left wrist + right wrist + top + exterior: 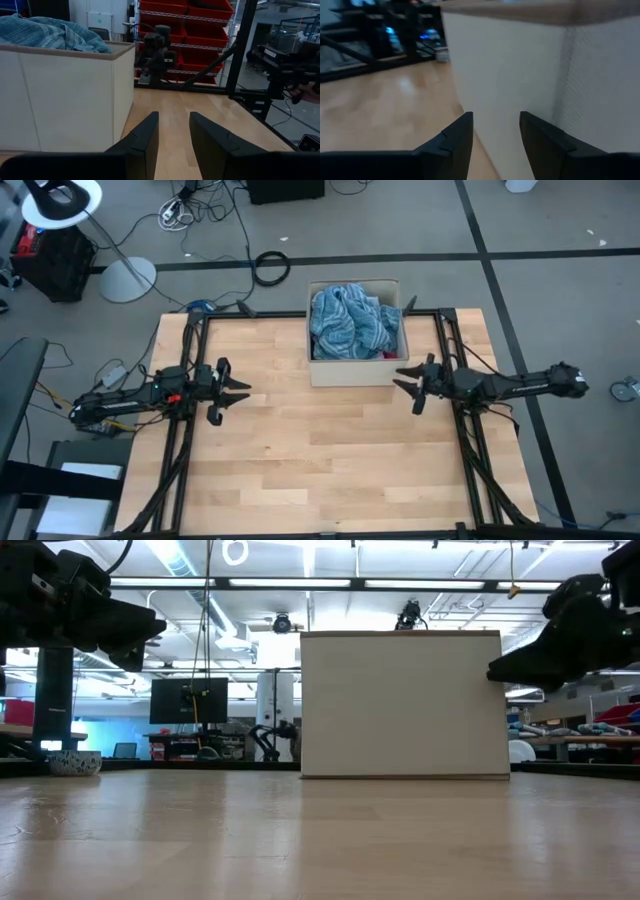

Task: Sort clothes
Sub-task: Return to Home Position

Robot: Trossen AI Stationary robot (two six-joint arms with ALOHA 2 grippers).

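**Desk:** What can't you make out from your end?

**Me:** Mostly the inside of the box (352,372). A blue striped cloth (350,320) is heaped up to the rim, and I cannot see what lies under it. From table height I get only the box's blank front wall, with no cloth showing above it. That view also cuts both arms off at its edges. My right wrist picture is blurred and nearly filled with box wall.

**Desk:** Take me across, left first.

**Me:** The left gripper (244,392) hangs above the left part of the table (300,470), well apart from the box. The arm is stretched out level and points inward. Its fingers are parted, with bare wood showing between them, and it grips nothing.

**Desk:** And the middle?

**Me:** The box stands at the table's far edge, with the cloth piled inside it.

**Desk:** And the right?

**Me:** The right gripper (400,379) is raised just beside the box's near right corner, pointing inward at the left one. Its fingers are spread and it carries nothing.
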